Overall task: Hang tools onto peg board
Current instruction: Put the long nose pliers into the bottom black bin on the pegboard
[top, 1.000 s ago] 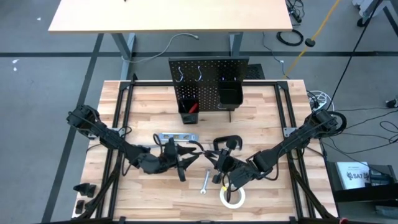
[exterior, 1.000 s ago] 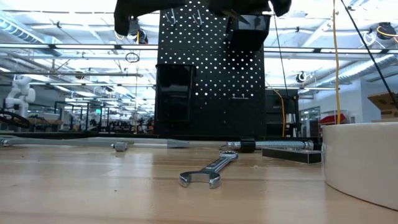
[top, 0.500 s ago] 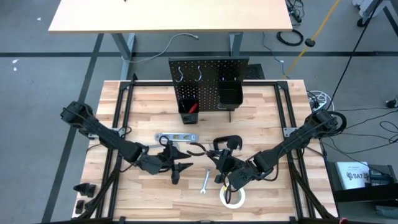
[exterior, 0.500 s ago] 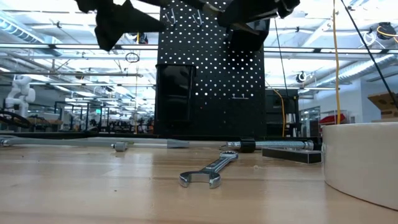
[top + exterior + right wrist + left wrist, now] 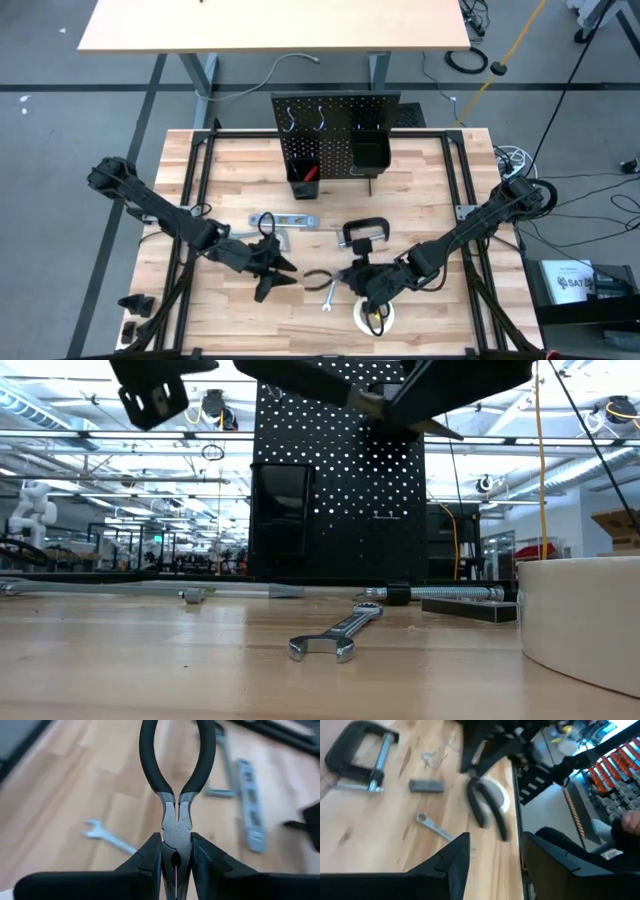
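Observation:
My right gripper (image 5: 350, 280) is shut on black-handled pliers (image 5: 176, 780), held above the table between the wrench (image 5: 328, 297) and the C-clamp (image 5: 362, 232). My left gripper (image 5: 270, 278) is open and empty to the left of the pliers; its fingers stand apart in the left wrist view (image 5: 495, 840). The black peg board (image 5: 335, 135) stands upright at the table's far side, with silver hooks and two bins. A red-handled screwdriver (image 5: 311, 173) sticks out of the left bin. The silver level (image 5: 283, 219), the wrench, the C-clamp and the white tape roll (image 5: 372, 318) lie on the table. My right gripper pinches the pliers' metal head (image 5: 176, 837), around the pivot, between its two fingers (image 5: 150, 857). The fingers come from the table's right and lie along the pliers. The two black handles (image 5: 150, 755) stick out past the fingertips toward the table's left. The pliers are clear of the table.
A small grey block (image 5: 426, 785) and small metal bits (image 5: 435, 757) lie near the C-clamp (image 5: 360, 750). In the low view the wrench (image 5: 335, 635) lies in front of the peg board (image 5: 340, 490), and the tape roll (image 5: 590, 620) stands close on the right.
My left gripper has drawn away from the pliers toward the table's left and near edge. My right gripper has carried the pliers toward the near edge, from beside the C-clamp to above the wrench.

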Tool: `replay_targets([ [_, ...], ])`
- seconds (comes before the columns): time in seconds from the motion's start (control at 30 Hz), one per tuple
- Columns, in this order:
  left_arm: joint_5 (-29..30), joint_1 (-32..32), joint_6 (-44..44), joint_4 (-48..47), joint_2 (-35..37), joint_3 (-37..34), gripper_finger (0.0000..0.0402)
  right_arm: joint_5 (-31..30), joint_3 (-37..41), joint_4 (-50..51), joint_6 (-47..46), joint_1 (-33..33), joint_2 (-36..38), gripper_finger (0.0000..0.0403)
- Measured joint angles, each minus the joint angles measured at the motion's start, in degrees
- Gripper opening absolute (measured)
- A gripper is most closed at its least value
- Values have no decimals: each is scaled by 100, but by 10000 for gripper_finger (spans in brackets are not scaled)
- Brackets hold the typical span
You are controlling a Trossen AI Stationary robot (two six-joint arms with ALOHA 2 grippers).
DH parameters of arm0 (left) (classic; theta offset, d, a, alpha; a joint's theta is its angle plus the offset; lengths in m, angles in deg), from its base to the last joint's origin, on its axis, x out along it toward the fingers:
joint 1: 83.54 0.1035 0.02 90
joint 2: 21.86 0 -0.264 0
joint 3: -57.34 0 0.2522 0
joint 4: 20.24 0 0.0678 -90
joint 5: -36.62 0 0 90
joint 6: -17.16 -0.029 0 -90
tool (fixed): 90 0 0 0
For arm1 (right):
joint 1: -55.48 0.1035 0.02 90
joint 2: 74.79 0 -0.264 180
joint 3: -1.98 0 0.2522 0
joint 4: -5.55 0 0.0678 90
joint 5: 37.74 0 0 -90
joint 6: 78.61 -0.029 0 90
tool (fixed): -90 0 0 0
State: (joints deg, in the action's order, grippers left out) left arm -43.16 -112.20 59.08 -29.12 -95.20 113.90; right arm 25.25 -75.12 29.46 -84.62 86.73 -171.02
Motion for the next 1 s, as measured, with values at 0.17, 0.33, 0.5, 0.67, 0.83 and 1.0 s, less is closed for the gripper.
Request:
replay_targets([
  [0.17, -1390, 563, 318, 261, -137, 0, 183, 591, 0, -200, 209, 0, 0, 67],
  [0.33, -2485, 1066, 734, 778, -447, -2, 183, 940, -2, -352, 534, 0, 0, 67],
  [0.5, -3284, 1458, 930, 1434, -703, -2, 183, 1089, -3, -332, 681, 0, -33, 67],
  [0.67, -3789, 1691, 1315, 1428, -1106, -2, 183, 1088, -2, -346, 786, 0, -61, 67],
  [0.83, -4237, 1702, 1955, 2363, -1814, -4, 183, 1082, -4, -343, 825, -11, -61, 67],
  [1.0, -4477, 1708, 2650, 3632, -2396, 66, 183, 1084, -2, -208, 823, -13, -66, 67],
])
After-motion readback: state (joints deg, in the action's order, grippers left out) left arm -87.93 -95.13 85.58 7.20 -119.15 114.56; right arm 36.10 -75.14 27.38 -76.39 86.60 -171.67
